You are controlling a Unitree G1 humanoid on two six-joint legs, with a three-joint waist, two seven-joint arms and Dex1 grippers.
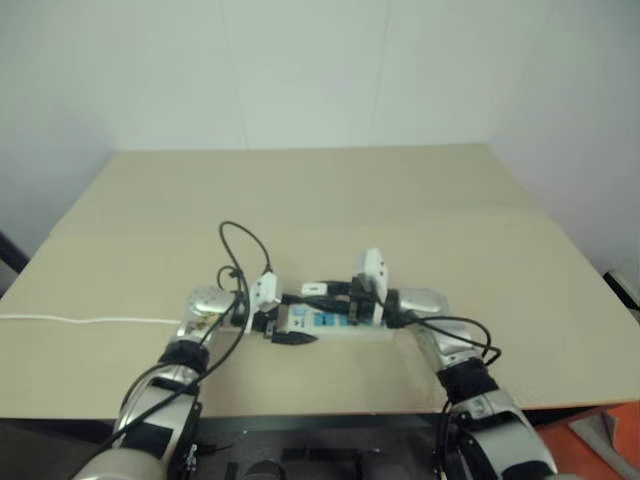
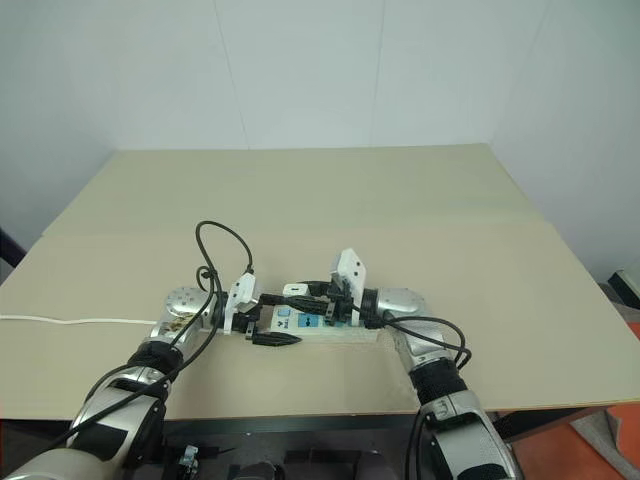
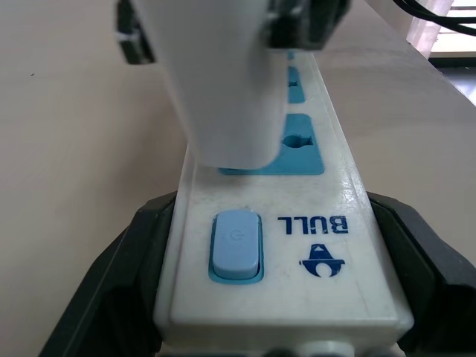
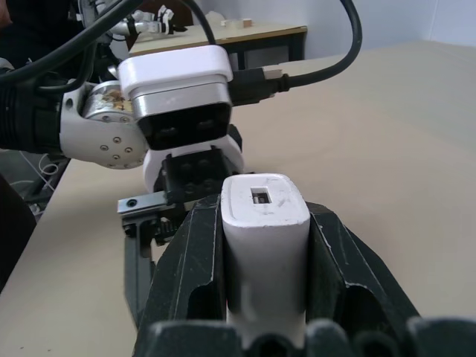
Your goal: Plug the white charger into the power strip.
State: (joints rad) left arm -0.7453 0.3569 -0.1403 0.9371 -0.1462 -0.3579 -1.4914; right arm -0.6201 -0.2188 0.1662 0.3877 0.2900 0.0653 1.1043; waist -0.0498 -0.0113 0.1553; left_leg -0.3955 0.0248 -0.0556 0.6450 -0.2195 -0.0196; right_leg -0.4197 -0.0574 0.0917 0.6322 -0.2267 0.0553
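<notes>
Insertion under way: our left fingers (image 3: pixel 111 290) grasp the power strip (image 3: pixel 297 245) at its switch end on the worktop (image 1: pixel 330 190) while our right fingers (image 4: pixel 186 275), clenched on the white charger (image 4: pixel 264 230), lower it onto the nearest blue socket, needing a straight, firm push next.

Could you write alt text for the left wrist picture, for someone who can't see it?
A white charger sits low over the first blue socket of a white power strip, whose switch end is clamped between the left gripper's two black fingers. A pale blue switch faces up, on a tan table.
</notes>
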